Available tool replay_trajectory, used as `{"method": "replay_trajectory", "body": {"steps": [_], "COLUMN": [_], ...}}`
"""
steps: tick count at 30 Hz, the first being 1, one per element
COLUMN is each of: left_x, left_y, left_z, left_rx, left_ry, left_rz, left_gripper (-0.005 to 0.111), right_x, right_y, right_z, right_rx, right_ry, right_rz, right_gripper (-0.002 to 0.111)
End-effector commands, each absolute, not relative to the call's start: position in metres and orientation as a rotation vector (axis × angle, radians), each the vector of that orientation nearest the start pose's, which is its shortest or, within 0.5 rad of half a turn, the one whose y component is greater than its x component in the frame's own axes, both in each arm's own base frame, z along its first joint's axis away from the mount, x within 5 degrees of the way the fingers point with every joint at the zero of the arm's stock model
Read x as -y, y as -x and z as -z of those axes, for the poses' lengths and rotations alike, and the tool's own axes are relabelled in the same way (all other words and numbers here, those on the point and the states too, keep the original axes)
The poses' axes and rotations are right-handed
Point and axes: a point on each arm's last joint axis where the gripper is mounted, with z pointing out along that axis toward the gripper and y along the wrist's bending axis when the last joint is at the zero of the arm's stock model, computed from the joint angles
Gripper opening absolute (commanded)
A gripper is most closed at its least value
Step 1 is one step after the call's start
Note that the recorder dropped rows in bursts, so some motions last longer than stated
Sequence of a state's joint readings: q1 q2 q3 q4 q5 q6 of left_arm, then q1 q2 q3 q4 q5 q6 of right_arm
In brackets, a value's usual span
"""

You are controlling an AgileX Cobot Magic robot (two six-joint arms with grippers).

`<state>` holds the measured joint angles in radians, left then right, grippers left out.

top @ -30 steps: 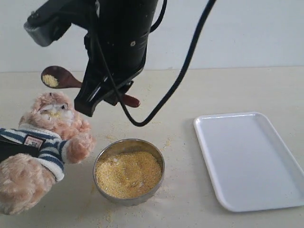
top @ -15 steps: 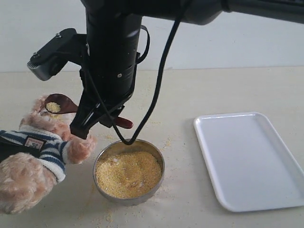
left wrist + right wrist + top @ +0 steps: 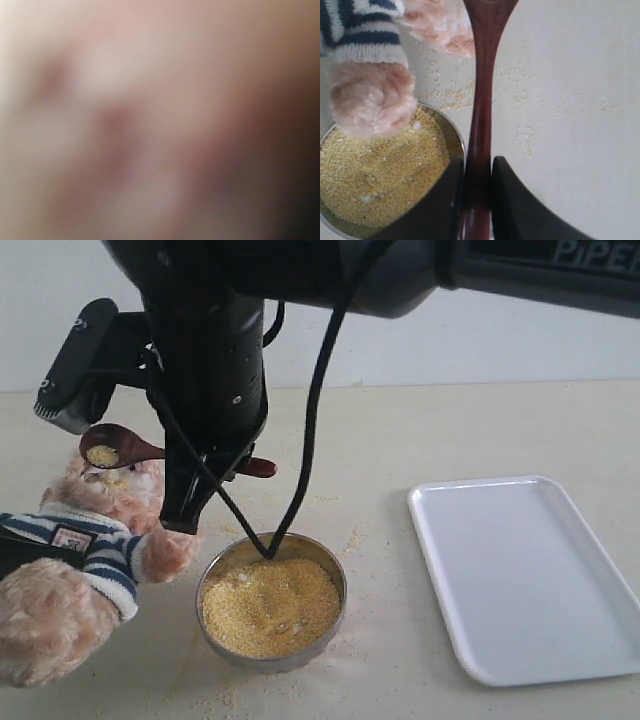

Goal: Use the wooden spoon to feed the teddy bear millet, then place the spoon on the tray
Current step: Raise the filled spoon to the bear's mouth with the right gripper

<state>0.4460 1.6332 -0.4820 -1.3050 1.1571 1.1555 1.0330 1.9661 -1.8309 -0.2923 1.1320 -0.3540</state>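
The teddy bear (image 3: pixel 95 540) lies at the left in its striped shirt, head toward the back. The wooden spoon (image 3: pixel 120 446) hovers just above the bear's face with a little millet (image 3: pixel 102 454) in its bowl. My right gripper (image 3: pixel 477 167) is shut on the spoon handle (image 3: pixel 482 100), reaching across from the right. More millet (image 3: pixel 270 605) fills the metal bowl (image 3: pixel 335 575) beside the bear's paw (image 3: pixel 372 97). The white tray (image 3: pixel 520 580) lies at the right. The left wrist view is only a pinkish blur; a dark shape (image 3: pixel 25 552) lies on the bear's body.
Loose millet grains (image 3: pixel 520 135) are scattered on the beige table (image 3: pixel 400 440) around the bowl and bear. My right arm's black body and cable (image 3: pixel 300 440) hang over the bowl and hide the table behind it.
The right arm came down and to the left, bringing the loaded spoon from above the bear's head to just over its face. The bear, bowl and tray have not moved.
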Motion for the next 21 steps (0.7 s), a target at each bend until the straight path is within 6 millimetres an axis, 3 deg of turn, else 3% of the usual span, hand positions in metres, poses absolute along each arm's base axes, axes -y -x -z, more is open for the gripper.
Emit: {"method": "replay_trajectory", "body": {"steps": [1, 6, 15, 19, 21], "left_x": [-0.011, -0.011, -0.011, -0.011, -0.011], "left_y": [-0.211, -0.211, -0.211, -0.211, -0.211], "left_z": [-0.154, -0.154, -0.154, -0.154, -0.154], "left_rx": [-2.414, -2.414, -2.414, -2.414, -2.413], "left_ry": [0.364, 0.364, 0.364, 0.364, 0.362], "left_rz": [1.459, 1.459, 1.459, 1.459, 1.463], "left_gripper": [0.005, 0.005, 0.005, 0.005, 0.005], "right_x": [-0.366, -0.369, -0.368, -0.379, -0.375], "right_y": [-0.23, -0.224, -0.224, -0.212, -0.214], "right_z": [-0.303, -0.306, -0.307, -0.312, -0.312], "right_rx": [-1.883, -1.829, -1.816, -1.701, -1.709], "right_ry": [1.813, 1.802, 1.803, 1.792, 1.785], "right_rz": [0.342, 0.453, 0.492, 0.542, 0.616], "right_gripper": [0.0, 0.0, 0.0, 0.0, 0.0]}}
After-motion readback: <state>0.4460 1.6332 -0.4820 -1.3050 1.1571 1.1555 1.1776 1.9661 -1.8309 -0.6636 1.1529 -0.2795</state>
